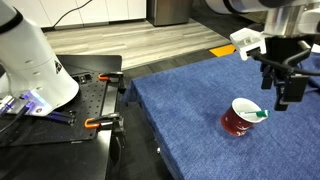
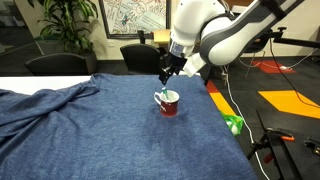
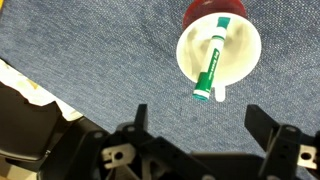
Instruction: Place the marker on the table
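Hovering above the cup (image 3: 190, 45), the gripper (image 3: 202, 120) has its fingers (image 3: 140, 112) spread wide and holds nothing. Just past them in the wrist view, the marker (image 3: 212, 60) leans inside the cup, with its green end propped over the rim on the side nearest the fingers.

By my reading, none of the task is done yet. The marker has to be gripped, lifted out and laid on the table (image 3: 90, 50). The likely next step is to come down around the end that sticks out, and the light cup may tip or be dragged along when that happens.

Blue cloth covers the table, mostly flat around the cup and bunched into folds towards one side in an exterior view (image 2: 50, 100). There is bare cloth on every side of the cup.

Beside the table in an exterior view stands a black bench (image 1: 70, 110) with orange clamps (image 1: 95, 123), and behind it is a wood floor (image 1: 130, 40). Farther back in an exterior view are dark chairs (image 2: 55, 62), a plant (image 2: 60, 20) and a framed picture (image 2: 130, 15).
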`<state>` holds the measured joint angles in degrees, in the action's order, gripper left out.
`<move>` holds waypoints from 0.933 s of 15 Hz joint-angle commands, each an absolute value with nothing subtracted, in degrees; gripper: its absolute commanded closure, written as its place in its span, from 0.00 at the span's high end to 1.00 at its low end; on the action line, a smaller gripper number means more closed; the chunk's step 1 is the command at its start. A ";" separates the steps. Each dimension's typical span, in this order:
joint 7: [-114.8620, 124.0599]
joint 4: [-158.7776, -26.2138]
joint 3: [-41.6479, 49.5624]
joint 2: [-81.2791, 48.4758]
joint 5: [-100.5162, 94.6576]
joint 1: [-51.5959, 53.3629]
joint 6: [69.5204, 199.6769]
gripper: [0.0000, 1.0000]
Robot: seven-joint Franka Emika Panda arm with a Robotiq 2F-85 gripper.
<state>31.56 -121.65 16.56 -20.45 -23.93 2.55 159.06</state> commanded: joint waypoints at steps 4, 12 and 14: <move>34.75 -124.31 20.12 -20.35 -24.51 6.52 161.18 0.78; 32.44 -125.42 18.58 -20.91 -22.14 6.02 160.04 0.63; 32.14 -125.16 18.39 -21.43 -21.76 5.95 159.95 0.60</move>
<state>33.04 -124.75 18.52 -21.27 -23.20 5.77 159.43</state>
